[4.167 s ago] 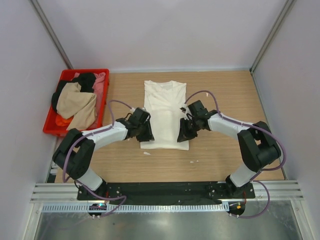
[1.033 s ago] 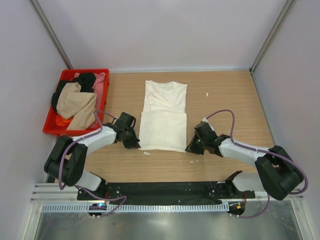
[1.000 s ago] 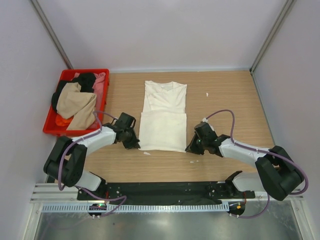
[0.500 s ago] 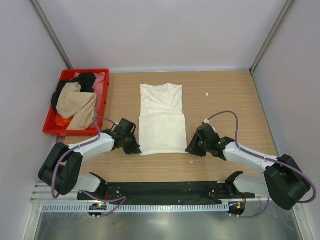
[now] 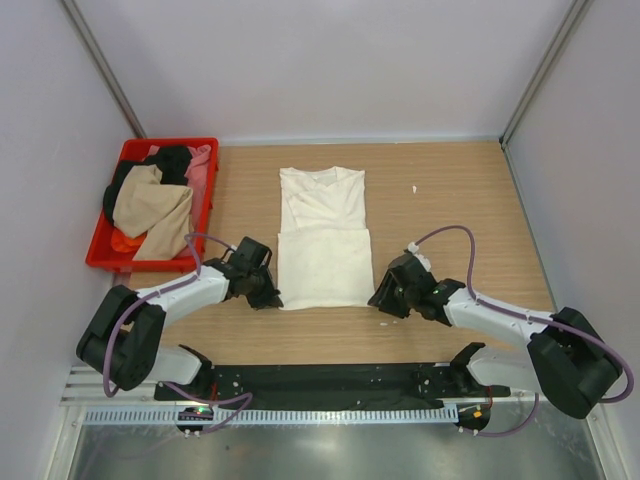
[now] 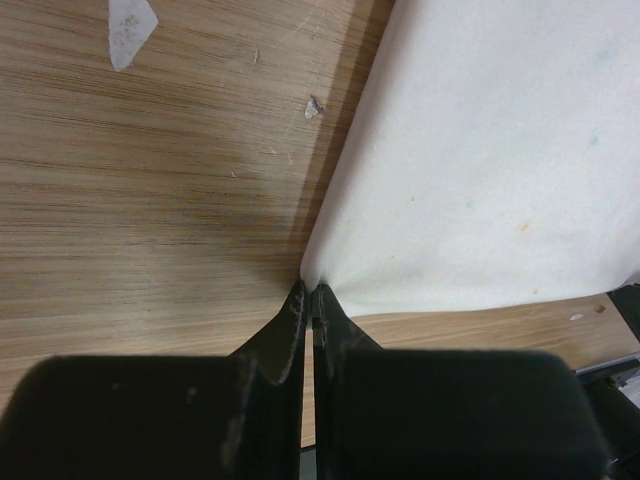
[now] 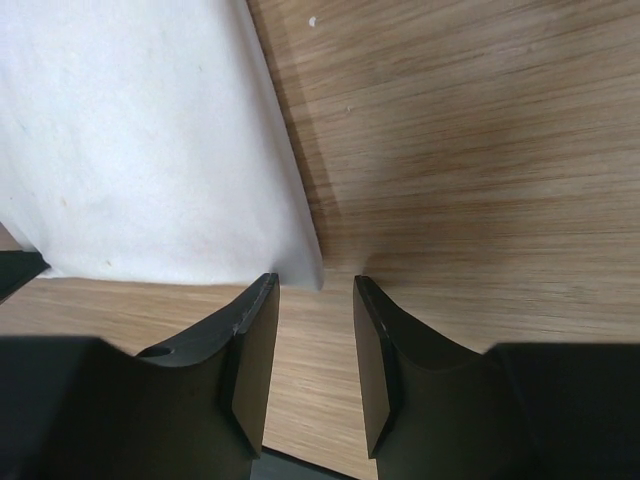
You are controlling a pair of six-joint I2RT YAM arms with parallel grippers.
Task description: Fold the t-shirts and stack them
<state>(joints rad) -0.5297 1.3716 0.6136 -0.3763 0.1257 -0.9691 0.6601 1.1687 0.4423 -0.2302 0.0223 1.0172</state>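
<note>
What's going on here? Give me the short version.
Two arms are folding a cream t-shirt on the table; it lies half-folded. The left tool pinches its near left corner; the right tool stands open at the near right corner, holding nothing. More shirts wait in the red crate.

Right gripper (image 7: 315, 290): we see its two black fingers (image 7: 250, 345) standing apart, bare wood in the gap.
Cream t-shirt (image 7: 140, 140): we find it lying flat at upper left, its corner just beyond the left fingertip.
Table (image 7: 480, 150): we see light wood grain, shadowed along the shirt's edge.
White speck (image 7: 313, 21): we spot it on the wood near that edge.
</note>
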